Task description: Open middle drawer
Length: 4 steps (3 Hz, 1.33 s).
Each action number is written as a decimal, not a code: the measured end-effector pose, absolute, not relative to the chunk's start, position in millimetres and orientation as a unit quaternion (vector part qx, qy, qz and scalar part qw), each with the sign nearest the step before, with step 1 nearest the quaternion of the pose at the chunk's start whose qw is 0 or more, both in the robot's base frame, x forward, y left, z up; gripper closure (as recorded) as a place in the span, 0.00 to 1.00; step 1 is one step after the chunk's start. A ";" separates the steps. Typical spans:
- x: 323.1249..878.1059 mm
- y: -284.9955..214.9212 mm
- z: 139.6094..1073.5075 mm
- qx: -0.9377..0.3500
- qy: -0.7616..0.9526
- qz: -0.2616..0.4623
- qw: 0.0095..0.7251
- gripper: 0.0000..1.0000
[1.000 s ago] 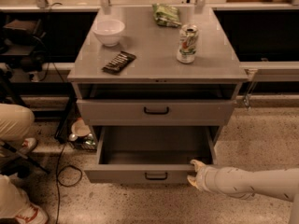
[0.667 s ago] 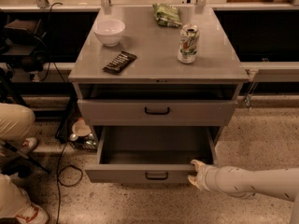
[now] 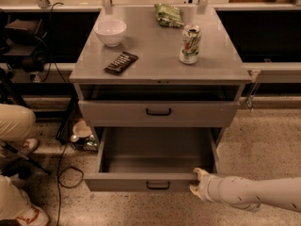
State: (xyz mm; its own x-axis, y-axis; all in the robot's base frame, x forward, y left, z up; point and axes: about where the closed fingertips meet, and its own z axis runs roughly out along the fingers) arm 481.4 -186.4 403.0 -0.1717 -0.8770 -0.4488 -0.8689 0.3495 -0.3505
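The middle drawer (image 3: 141, 181) is pulled well out of the grey cabinet. Its plain grey interior (image 3: 157, 149) holds nothing, and its small black loop handle (image 3: 158, 185) faces me. My gripper (image 3: 197, 182) is at the right end of the drawer's front panel, against its front right corner, with the pale arm (image 3: 254, 193) reaching in from the right edge. The top drawer (image 3: 158, 112) sits above, its front standing slightly out from the cabinet. The lowest drawer is hidden under the open one.
On the cabinet top (image 3: 160, 65) stand a white bowl (image 3: 110, 31), a dark snack bar (image 3: 121, 62), a drink can (image 3: 190, 44) and a green bag (image 3: 168, 14). A person's legs (image 3: 14, 126), cables (image 3: 61, 173) and clutter (image 3: 82, 133) are at the left.
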 end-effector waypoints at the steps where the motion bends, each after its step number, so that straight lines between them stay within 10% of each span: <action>1: 481.3 -186.4 404.5 -0.570 0.765 -0.007 0.298 1.00; 4: 451.4 -189.6 403.4 -0.545 0.787 0.007 0.288 1.00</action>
